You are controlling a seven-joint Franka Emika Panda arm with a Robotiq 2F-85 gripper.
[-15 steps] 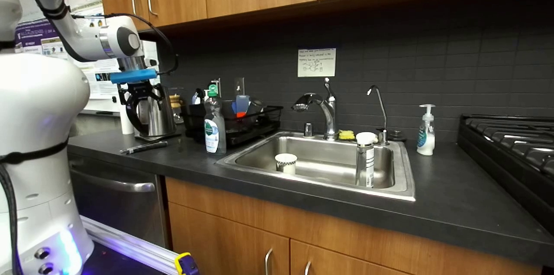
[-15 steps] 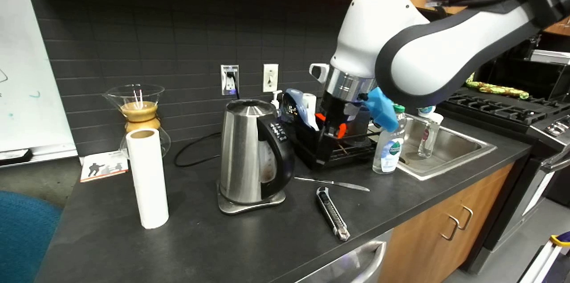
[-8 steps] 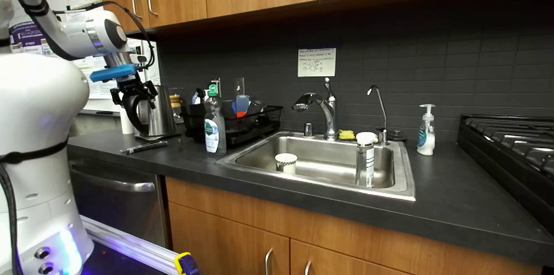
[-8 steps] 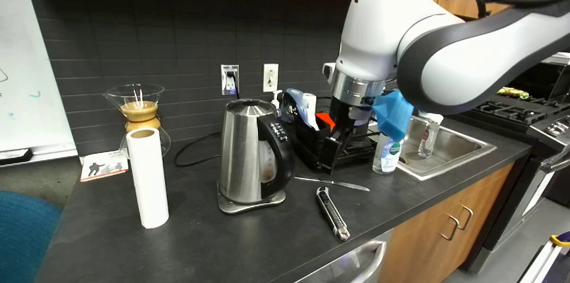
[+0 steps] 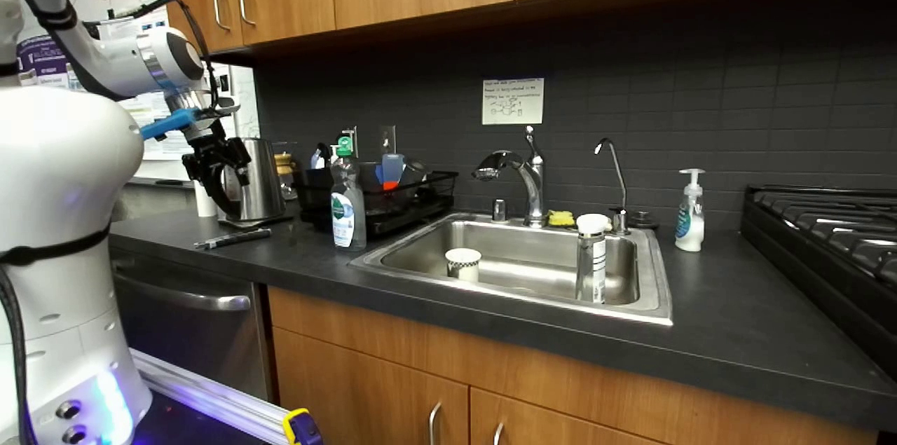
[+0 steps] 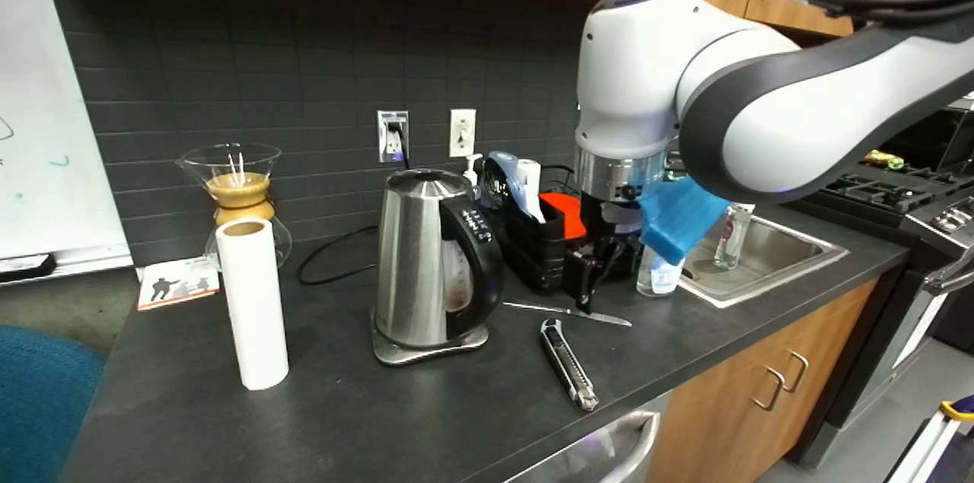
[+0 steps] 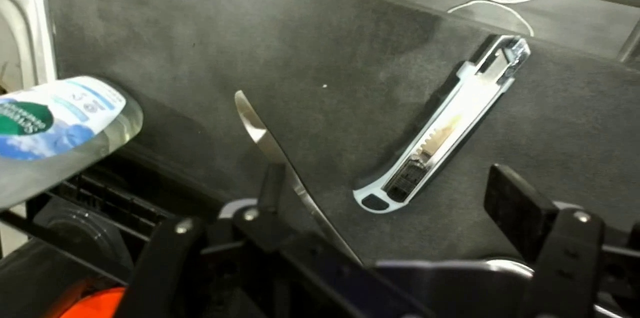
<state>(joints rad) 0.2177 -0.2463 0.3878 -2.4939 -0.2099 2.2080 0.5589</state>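
Observation:
My gripper stands open above the dark counter, with nothing held between its fingers. Beneath it in the wrist view lies a table knife, its handle end hidden behind the left finger's linkage. A box cutter rests on the counter, its rounded end showing in the gap between the fingers. In an exterior view the fingers hang just over the knife, beside the dish rack; whether they touch it I cannot tell. A steel kettle with a black handle stands to the left, the box cutter in front.
A dish soap bottle stands by the black dish rack. The sink holds a cup and a white-capped bottle. A white roll and a glass coffee maker stand beyond the kettle.
The arm has drawn back from beside the kettle and the gripper has tilted and come nearer the knife. The jaws have stayed open; the objects on the counter have not moved.

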